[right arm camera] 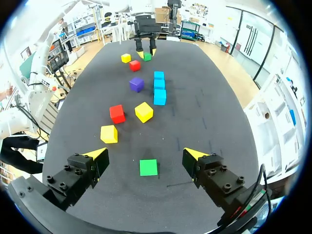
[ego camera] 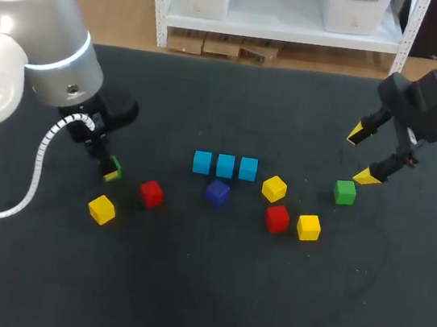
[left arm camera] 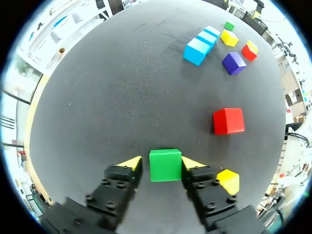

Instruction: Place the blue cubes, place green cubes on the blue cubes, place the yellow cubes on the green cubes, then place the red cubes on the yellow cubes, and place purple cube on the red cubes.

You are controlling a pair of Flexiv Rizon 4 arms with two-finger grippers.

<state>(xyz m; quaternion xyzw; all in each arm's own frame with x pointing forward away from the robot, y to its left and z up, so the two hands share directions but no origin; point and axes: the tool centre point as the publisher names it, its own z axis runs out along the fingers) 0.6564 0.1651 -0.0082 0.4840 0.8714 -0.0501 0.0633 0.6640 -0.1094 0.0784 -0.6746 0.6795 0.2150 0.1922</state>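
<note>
My left gripper (left arm camera: pixel 161 163) is down at the table's left, both yellow tips closing on the sides of a green cube (left arm camera: pixel 165 165) (ego camera: pixel 114 168). Three blue cubes (ego camera: pixel 225 165) lie in a row at the table's middle, with a purple cube (ego camera: pixel 217 192) just in front of them. A second green cube (ego camera: pixel 345 192) (right arm camera: pixel 148 167) rests on the table below my right gripper (ego camera: pixel 362 155) (right arm camera: pixel 145 153), which hangs open above it. Red cubes (ego camera: pixel 151 193) (ego camera: pixel 277 218) and yellow cubes (ego camera: pixel 101 209) (ego camera: pixel 274 188) (ego camera: pixel 308 226) lie scattered singly.
The table is a dark mat (ego camera: pixel 208 292) with a broad bare area along its front. The red cube (left arm camera: pixel 228 121) nearest my left gripper lies to its right side, the nearest yellow cube in front of it.
</note>
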